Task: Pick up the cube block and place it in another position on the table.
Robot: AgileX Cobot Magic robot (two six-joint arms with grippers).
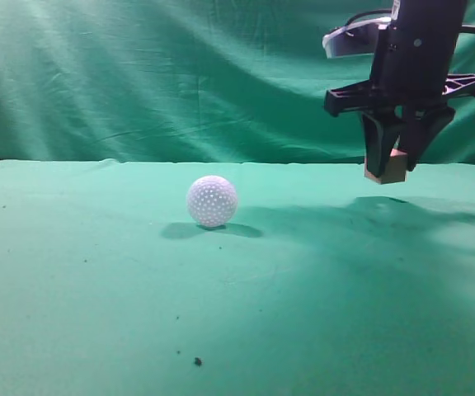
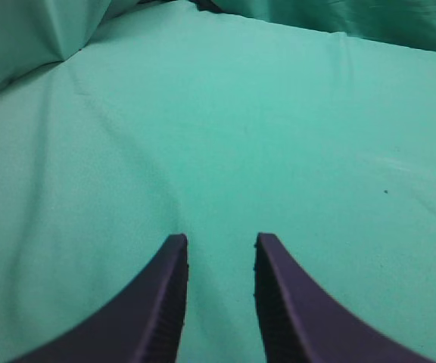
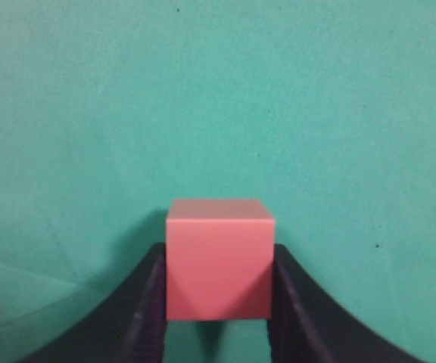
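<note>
My right gripper (image 1: 388, 165) is shut on the cube block (image 1: 387, 169) and holds it in the air above the green table (image 1: 138, 313), at the right of the exterior view. In the right wrist view the reddish cube block (image 3: 218, 257) sits squarely between the two dark fingers of the right gripper (image 3: 218, 281), with green cloth below. My left gripper (image 2: 219, 249) is open and empty over bare green cloth; it does not show in the exterior view.
A white dimpled ball (image 1: 212, 201) rests on the table left of the held cube, well apart from it. A green backdrop (image 1: 180, 74) hangs behind. A few dark specks (image 1: 197, 361) lie near the front.
</note>
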